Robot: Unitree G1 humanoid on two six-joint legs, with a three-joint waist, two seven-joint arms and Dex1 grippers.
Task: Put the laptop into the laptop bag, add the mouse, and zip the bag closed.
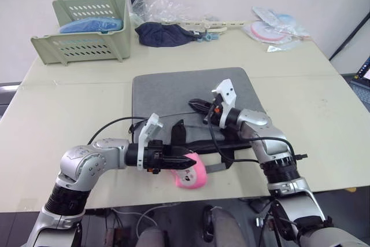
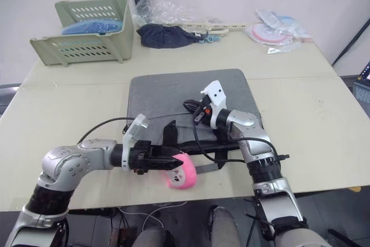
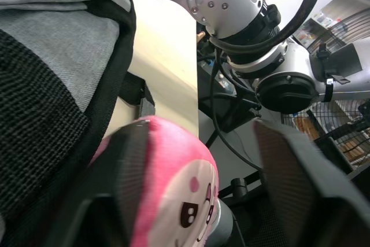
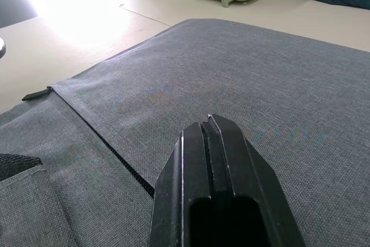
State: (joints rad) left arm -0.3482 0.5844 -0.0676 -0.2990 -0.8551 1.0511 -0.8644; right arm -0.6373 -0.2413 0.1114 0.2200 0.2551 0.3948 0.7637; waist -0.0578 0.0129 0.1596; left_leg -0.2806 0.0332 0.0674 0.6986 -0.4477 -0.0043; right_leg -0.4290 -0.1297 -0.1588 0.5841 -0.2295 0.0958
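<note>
The tabletop (image 1: 324, 108) is a broad, pale, matt slab, smooth and hard; on its middle lies the bag (image 1: 191, 93), a flat grey rectangle of woven cloth with rounded corners, black edging, black strap handles at the near side and a thin black zip line that the right wrist view shows running across the fabric. No laptop or mouse lies out on the surface, and whether either is inside the bag cannot be told. At the far left corner stands a green plastic basket (image 1: 81, 47) with slotted walls; beside it a dark navy cloth bundle (image 1: 165, 34), soft and crumpled.

The step in hand looks like work at the bag's near edge, by the handles and zip, though the left tool (image 1: 184, 160) is busy with something else: its two black fingers are spread to either side of a pink plush (image 1: 192, 172), round, fuzzy and with a small face, sitting at the tabletop's near edge just beside the bag. The right tool (image 4: 209, 143) hovers low over the grey cloth with its fingers pressed together.

Next, by my judgement: find the zip pull and pinch it firmly; the thin tab and yielding cloth call for the other tool to brace the bag.
</note>
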